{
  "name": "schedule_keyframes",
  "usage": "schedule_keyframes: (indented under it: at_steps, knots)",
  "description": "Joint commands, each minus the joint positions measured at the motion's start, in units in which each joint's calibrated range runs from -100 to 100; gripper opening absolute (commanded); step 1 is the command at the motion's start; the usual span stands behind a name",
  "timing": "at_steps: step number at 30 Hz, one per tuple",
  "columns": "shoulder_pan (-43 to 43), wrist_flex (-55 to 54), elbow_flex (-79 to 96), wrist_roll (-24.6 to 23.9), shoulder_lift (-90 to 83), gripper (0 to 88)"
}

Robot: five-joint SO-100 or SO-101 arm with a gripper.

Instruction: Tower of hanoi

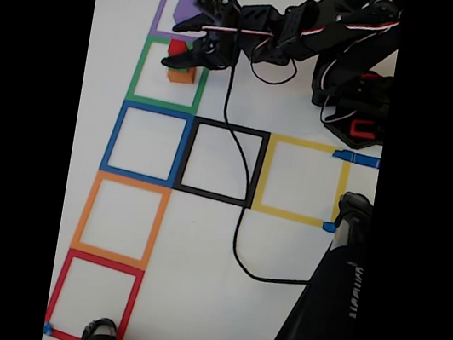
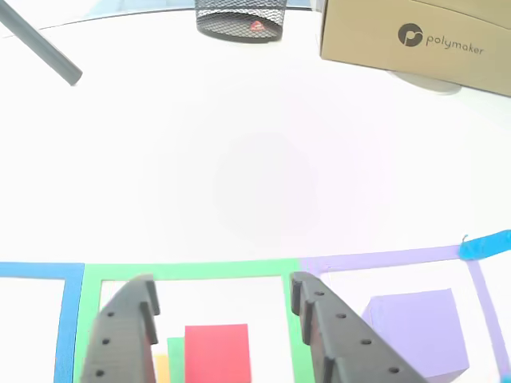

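Observation:
The tower of hanoi cubes sit at the top left of the fixed view. A red cube point(image 1: 178, 47) point(image 2: 215, 351) tops a stack inside the green tape square point(image 1: 142, 66). An orange cube point(image 1: 181, 75) shows at the bottom of the stack. In the other view a green sliver point(image 2: 176, 355) and an orange one point(image 2: 162, 369) peek out left of the red cube. The purple cube point(image 1: 186, 8) point(image 2: 415, 335) stands alone in the purple tape square beside them. My gripper point(image 1: 171, 44) point(image 2: 223, 281) is open, its fingers point(image 2: 128, 335) straddling the red cube with gaps on both sides.
Blue, black, yellow, orange and red tape squares point(image 1: 219, 162) run across the table. A black cable point(image 1: 237, 215) trails over the black square. The arm's base point(image 1: 357, 104) is at the top right, a black stand point(image 1: 330, 307) at the bottom right. Beyond stand a cardboard box point(image 2: 415, 40) and a mesh basket point(image 2: 239, 20).

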Motion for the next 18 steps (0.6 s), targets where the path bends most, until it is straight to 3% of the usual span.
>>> schedule_keyframes:
  at_steps: [1, 9, 18]
  knots:
    - [4.09, 34.32, -14.81, 0.00, -13.96, 4.0]
    - [13.58, 72.78, -44.36, 0.00, -15.09, 1.1]
    - [24.51, 101.04, -79.63, 0.00, -7.02, 1.1]
